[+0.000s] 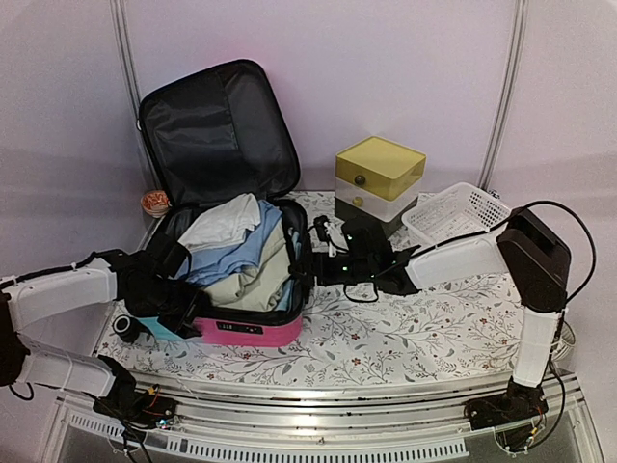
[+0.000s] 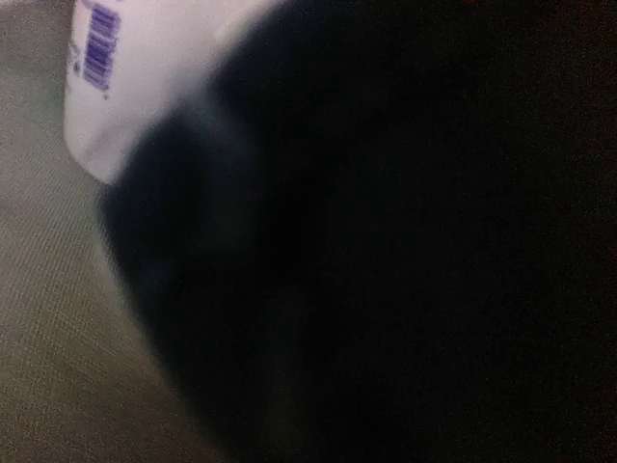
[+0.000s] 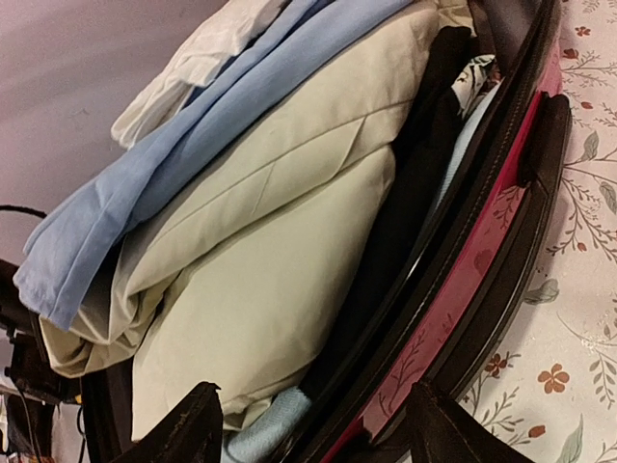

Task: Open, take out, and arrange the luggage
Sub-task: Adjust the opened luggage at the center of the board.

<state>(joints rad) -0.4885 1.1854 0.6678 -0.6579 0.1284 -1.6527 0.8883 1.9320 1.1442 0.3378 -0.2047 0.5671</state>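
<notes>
The left gripper [image 1: 169,289] sits at the luggage's [image 1: 253,330] front left corner, probably bracing it; whether its jaws are apart I cannot tell. The luggage lies open left-centre on the worktop [image 1: 434,318], full of clothes [image 1: 241,260]. The right gripper [image 3: 318,434], jaws apart, straddles its right rim.

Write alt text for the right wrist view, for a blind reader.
The open luggage is packed with folded clothes: cream, light blue and white. The right hand, open, frames its pink rim; a floral tablecloth lies at right.
</notes>
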